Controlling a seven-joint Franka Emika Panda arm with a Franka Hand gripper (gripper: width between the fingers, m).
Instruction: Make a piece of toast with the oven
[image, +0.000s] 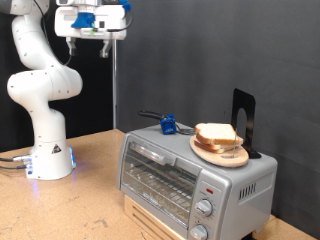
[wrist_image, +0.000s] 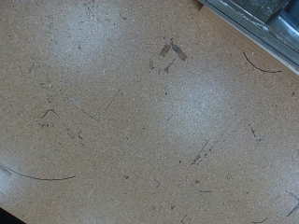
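Note:
The silver toaster oven (image: 185, 175) stands at the exterior view's lower right with its glass door closed and round knobs (image: 207, 208) on its right front. A round wooden board (image: 222, 153) lies on its top and carries two stacked slices of pale bread (image: 214, 134). My gripper (image: 88, 45) hangs high at the exterior view's top left, far from the oven, with its fingers spread and nothing between them. The wrist view shows only the scratched tabletop (wrist_image: 131, 121) and a silver corner of the oven (wrist_image: 266, 21); the fingers do not show there.
A small blue object (image: 168, 125) with a dark handle lies on the oven's top to the left of the board. A black upright stand (image: 245, 118) rises behind the board. The oven rests on a pale wooden box (image: 150, 215). The robot's white base (image: 50, 155) stands at left.

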